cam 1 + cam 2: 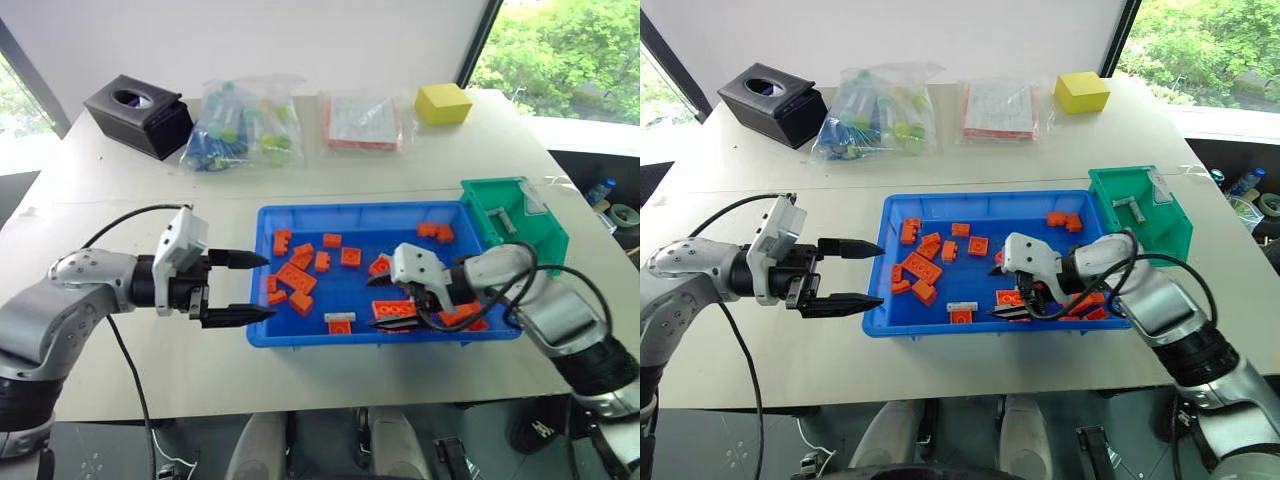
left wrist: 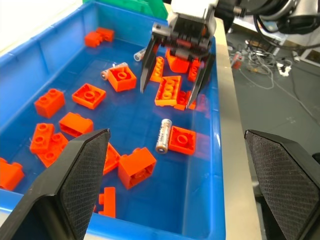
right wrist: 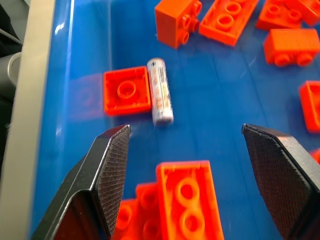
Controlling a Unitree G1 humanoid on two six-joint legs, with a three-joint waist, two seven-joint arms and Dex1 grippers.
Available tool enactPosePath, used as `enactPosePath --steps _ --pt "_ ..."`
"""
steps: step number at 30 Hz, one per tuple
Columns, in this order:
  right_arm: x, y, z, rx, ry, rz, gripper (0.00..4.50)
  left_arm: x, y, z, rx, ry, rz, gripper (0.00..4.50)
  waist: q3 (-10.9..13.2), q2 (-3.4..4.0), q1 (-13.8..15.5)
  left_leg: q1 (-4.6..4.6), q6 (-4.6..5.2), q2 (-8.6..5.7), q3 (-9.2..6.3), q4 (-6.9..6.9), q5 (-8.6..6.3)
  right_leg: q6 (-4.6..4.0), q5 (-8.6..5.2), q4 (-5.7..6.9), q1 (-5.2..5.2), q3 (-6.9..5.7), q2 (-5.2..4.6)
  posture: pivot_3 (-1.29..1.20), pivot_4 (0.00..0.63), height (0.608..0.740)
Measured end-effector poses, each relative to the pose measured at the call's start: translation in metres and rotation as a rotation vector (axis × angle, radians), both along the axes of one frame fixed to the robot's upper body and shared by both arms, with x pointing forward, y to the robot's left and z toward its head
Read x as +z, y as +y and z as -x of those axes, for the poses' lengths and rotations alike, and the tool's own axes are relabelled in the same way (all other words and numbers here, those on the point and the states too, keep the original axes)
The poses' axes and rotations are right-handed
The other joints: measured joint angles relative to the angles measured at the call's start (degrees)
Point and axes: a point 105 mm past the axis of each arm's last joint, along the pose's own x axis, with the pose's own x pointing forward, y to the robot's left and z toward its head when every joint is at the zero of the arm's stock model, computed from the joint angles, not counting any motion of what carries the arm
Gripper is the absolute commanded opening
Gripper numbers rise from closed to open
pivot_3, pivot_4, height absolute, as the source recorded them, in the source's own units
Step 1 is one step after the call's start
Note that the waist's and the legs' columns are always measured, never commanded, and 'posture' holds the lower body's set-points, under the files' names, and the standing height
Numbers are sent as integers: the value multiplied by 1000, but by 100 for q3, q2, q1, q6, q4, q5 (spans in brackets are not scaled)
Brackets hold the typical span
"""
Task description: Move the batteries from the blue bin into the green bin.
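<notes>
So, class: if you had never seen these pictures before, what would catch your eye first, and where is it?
The bright blue bin at the table's centre, scattered with orange toy bricks, stands out first. Inside it the right gripper, jaws open, hangs over a silver battery lying beside a square brick. The left gripper waits open just outside the bin's left wall, and the small green bin sits at its far right corner.

Battery (image 2: pixel 107 74) perhaps half-hidden behind brick (image 2: pixel 122 78)
</notes>
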Motion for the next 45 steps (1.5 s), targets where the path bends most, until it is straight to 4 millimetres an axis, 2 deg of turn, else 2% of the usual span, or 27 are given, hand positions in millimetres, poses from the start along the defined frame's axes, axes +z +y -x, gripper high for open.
enactPosePath --steps 7,13,16,20,34,45 --pt "-13 18 0 74 -9 23 3645 4 0 -1 22 -7 16 4500 0 -1 10 0 -2 -2 1 1 1 0 0 1 2 0 0 0 150 692" --pt "-14 17 1 119 -51 49 3645 9 1 -3 37 -12 28 4500 0 -2 6 2 -3 -4 3 1 2 1 0 2 3 -1 1 0 150 692" --pt "-15 18 -1 118 -56 45 2757 10 0 -3 40 -15 29 4500 -1 -3 6 3 -4 -4 4 1 2 1 1 4 3 -1 2 0 150 692" --pt "-15 22 -1 116 -61 39 734 14 -1 -4 35 -31 32 4500 -1 -3 6 3 -6 -4 5 1 4 1 1 5 3 -1 2 0 150 692" --pt "-10 24 -2 95 -43 18 734 16 -2 -8 27 -40 41 4500 -1 -3 6 3 -7 -4 5 1 4 1 1 5 3 -1 2 0 150 692" --pt "-17 26 -2 101 -49 42 734 18 -1 -10 28 -54 32 4500 -1 -3 4 3 -7 -6 5 1 4 2 1 6 3 -1 2 0 150 692"
